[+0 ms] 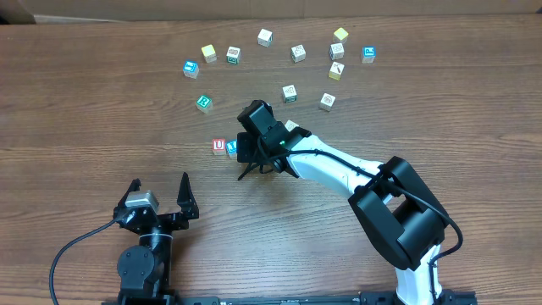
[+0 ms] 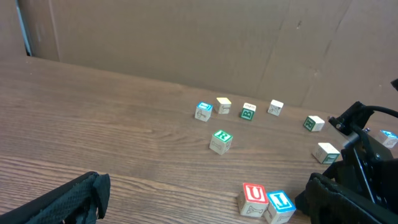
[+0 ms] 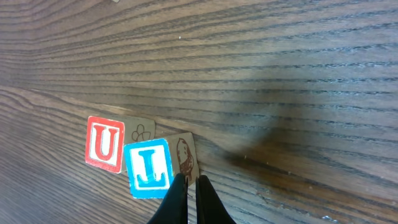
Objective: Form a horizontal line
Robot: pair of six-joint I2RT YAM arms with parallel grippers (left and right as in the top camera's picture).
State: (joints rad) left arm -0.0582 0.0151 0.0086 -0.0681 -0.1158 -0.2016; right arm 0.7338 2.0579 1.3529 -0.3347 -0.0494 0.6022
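Observation:
A red U cube (image 1: 219,146) and a blue-lettered cube (image 1: 231,148) lie touching side by side as a short row at mid-table. In the right wrist view the red U cube (image 3: 104,144) sits left of the blue-lettered cube (image 3: 148,168). My right gripper (image 3: 191,180) is shut with nothing in it, its tips against the blue cube's right side. From above, the right gripper (image 1: 244,158) sits just right of the pair. A green R cube (image 1: 203,102) stands apart, farther back and left. My left gripper (image 1: 161,193) stands open and empty near the front, left of the row.
Several loose cubes are scattered across the far half, among them a white one (image 1: 265,36), a yellow one (image 1: 340,35) and a blue one (image 1: 368,54). A pale cube (image 1: 292,125) lies against the right arm. A cardboard wall (image 2: 186,43) backs the table.

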